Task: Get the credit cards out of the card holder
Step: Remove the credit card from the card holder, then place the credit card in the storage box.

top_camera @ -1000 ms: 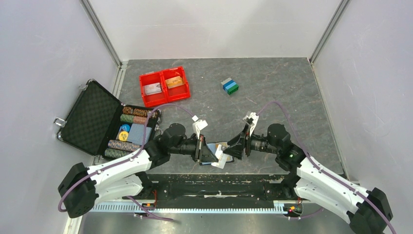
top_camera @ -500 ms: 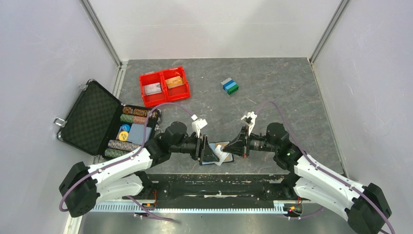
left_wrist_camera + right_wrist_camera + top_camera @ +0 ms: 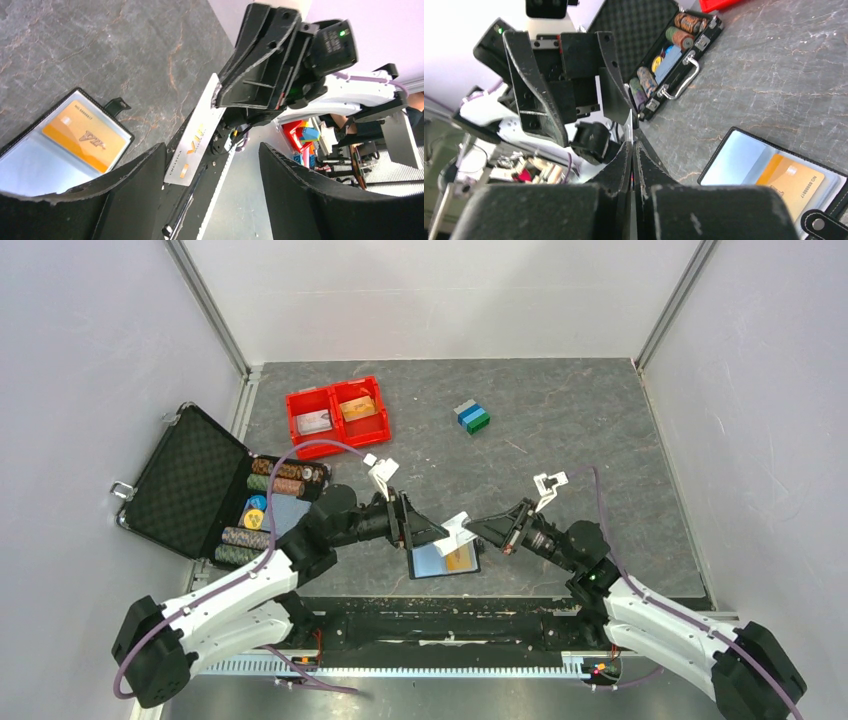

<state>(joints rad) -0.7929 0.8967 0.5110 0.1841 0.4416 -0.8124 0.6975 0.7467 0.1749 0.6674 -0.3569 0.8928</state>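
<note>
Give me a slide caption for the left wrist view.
Right claw pinches a whitish-grey card; an orange card sits in the open card holder.

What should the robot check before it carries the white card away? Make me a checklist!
1. Grip: the right gripper is shut on the thin whitish-grey card: ok.
2. Release: the left gripper is open, jaws wide apart: ok.
3. The black-edged card holder lies flat on the dark stone-look table: ok.
4. Holder emptied: not ok, an orange card is inside.
5. Grip firm enough to travel: cannot tell.
</note>
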